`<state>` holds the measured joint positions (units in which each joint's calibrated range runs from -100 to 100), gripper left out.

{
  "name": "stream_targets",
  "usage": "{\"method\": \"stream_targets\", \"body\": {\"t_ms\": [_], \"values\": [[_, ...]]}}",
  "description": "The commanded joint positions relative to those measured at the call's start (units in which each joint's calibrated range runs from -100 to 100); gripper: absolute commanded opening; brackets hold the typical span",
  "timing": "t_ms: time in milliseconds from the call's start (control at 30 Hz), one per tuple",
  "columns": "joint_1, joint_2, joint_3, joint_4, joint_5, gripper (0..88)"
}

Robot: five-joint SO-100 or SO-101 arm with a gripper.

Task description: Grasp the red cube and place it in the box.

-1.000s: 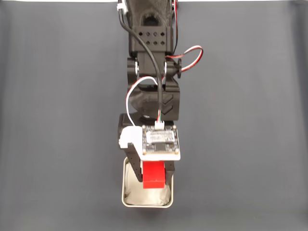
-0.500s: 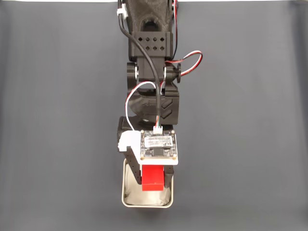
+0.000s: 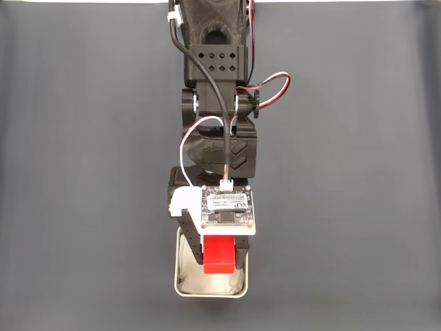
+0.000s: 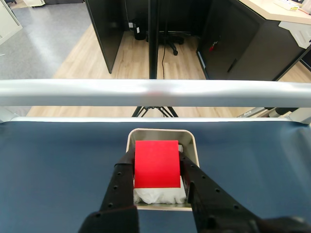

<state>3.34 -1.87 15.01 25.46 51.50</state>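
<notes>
In the fixed view the black arm reaches down the middle of the dark mat, and my gripper [image 3: 220, 256] is shut on the red cube [image 3: 220, 254] right over the box [image 3: 180, 286]. The box is a small square tin with a pale rim and white lining near the bottom edge. The wrist view looks along the two black fingers [image 4: 121, 175], which clamp the red cube [image 4: 156, 163] from left and right above the box [image 4: 193, 144]; white lining shows below the cube. I cannot tell whether the cube touches the lining.
Dark blue-grey mat [image 3: 83, 172] spreads open on both sides of the arm. A silver rail [image 4: 155, 92] runs along the table's far edge in the wrist view, with office floor and dark furniture beyond.
The arm has crept slightly lower over the box with the cube still held; between half a second ago and now almost nothing moved.
</notes>
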Motion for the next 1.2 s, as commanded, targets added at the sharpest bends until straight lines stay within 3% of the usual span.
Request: {"method": "stream_targets", "body": {"t_ms": [0, 233, 367, 567, 1167], "values": [[0.78, -0.73, -3.24, -1.44, -0.54, 11.1], [1.07, -0.30, -3.24, -1.77, -0.59, 12.4], [1.35, -0.30, -3.24, -2.26, -1.81, 41.8], [1.42, -0.30, -3.24, -2.34, -1.27, 52.5], [1.63, -0.04, -2.69, -5.21, -0.44, 54.9]]}}
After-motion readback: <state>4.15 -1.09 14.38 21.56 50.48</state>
